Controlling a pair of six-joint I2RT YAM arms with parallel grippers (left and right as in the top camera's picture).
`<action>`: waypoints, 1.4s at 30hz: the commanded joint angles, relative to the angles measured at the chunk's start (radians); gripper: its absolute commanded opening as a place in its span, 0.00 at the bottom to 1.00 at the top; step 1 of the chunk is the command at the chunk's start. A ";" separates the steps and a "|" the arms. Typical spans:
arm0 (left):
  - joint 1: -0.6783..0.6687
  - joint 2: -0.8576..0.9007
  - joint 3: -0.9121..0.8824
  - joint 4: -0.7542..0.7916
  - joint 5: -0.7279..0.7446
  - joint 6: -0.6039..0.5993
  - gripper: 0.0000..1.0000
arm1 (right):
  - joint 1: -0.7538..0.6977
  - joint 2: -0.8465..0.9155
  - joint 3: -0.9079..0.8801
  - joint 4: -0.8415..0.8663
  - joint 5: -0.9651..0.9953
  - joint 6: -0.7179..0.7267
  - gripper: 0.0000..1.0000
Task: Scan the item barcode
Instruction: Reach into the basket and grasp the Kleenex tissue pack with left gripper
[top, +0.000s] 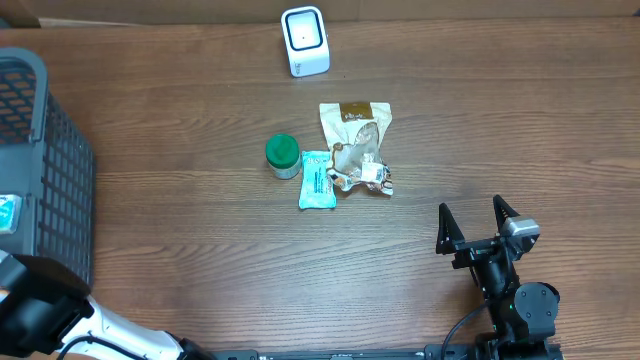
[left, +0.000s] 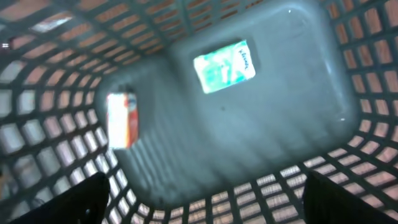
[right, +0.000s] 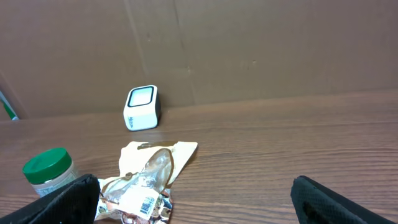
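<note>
Left pincer (left: 208, 202): released, fingers (left: 74, 199) splayed wide, nothing between them. We only see it in its own wrist view, looking down into the basket (left: 323, 155). The overhead shows just the arm at 7 o'clock of the counter (top: 560, 110), and we can't pick out the pincer there.

On the basket floor a green-white packet (left: 224, 65) lies flat toward 12 o'clock. An orange carton (left: 121, 118) sits at 9 o'clock against the foot of the wall. The two are well apart. The view is blurred, so we can't read print on either.

Right pincer (top: 472, 222): also released, both fingers spread, empty. It hangs over bare counter at about 4 o'clock in the overhead, tips pointing to 12.

Outward from it, at 10 o'clock and well apart, is the group of loose items mid-counter:
- Snack bag (top: 357, 150): clear and brown, crumpled, lying flat, header end toward 12 o'clock. The right wrist view shows a white barcode label (right: 147, 203) face up on its near end.
- Flat teal pack (top: 317, 180): just beside the bag at its 8 o'clock. We can't tell whether the edges touch.
- Green-lidded jar (top: 282, 155): upright, just beside the teal pack at its 10 o'clock.

Scanner (top: 305, 40): small white box at 12 o'clock of the counter, near the far edge and well apart from the bag. Its pale window shows from above and from the right wrist view.

The basket stands at the 9 o'clock edge of the counter, a dark grey lattice.
</note>
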 joint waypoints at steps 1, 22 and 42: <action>-0.010 0.047 -0.062 0.079 -0.021 0.104 0.78 | -0.006 -0.007 -0.010 0.005 0.006 0.003 1.00; -0.015 0.350 -0.127 0.299 -0.059 0.303 0.56 | -0.006 -0.007 -0.010 0.005 0.006 0.003 1.00; -0.015 0.346 -0.261 0.422 -0.058 0.325 0.04 | -0.006 -0.007 -0.010 0.005 0.006 0.003 1.00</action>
